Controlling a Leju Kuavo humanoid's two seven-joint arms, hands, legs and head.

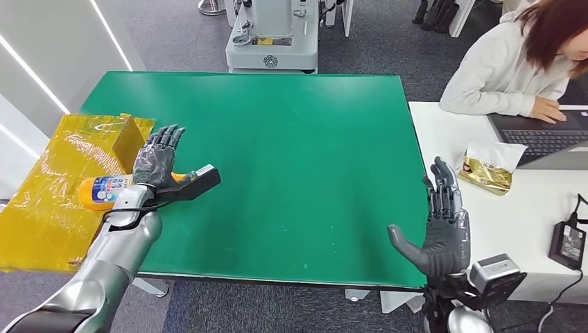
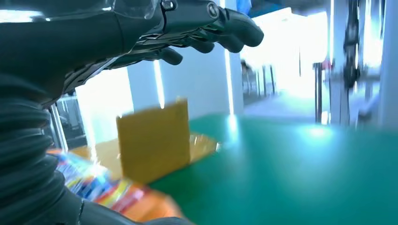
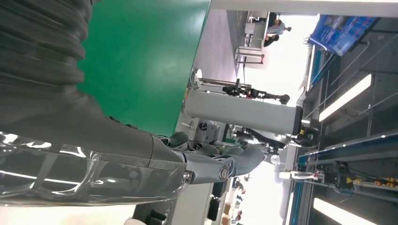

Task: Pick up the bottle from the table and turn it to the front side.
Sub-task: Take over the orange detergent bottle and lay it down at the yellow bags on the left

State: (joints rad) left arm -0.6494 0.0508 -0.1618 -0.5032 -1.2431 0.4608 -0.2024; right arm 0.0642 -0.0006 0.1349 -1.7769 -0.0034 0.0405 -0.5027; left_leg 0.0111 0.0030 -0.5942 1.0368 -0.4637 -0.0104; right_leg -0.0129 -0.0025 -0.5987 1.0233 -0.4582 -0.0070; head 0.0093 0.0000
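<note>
Bottle (image 1: 104, 190) lies on its side at worktop (image 1: 291, 159) left edge, half on yellow film (image 1: 48, 187), under left hand (image 1: 158, 158); fingers spread, not gripping. Right hand (image 1: 440, 222) fingers spread, holds 0. Judged: light rigid plastic, glossy label prob. slippery; grip mid-body.

The left hand (image 2: 117, 42) stretches out above the green table (image 2: 291, 178), its dark fingers (image 2: 225, 28) extended and apart, holding nothing. Below it, a blurred orange bottle (image 2: 108, 192) with a colourful label lies on yellow plastic sheeting (image 2: 204, 143), beside an upright yellow-brown cardboard box (image 2: 154, 140).
</note>
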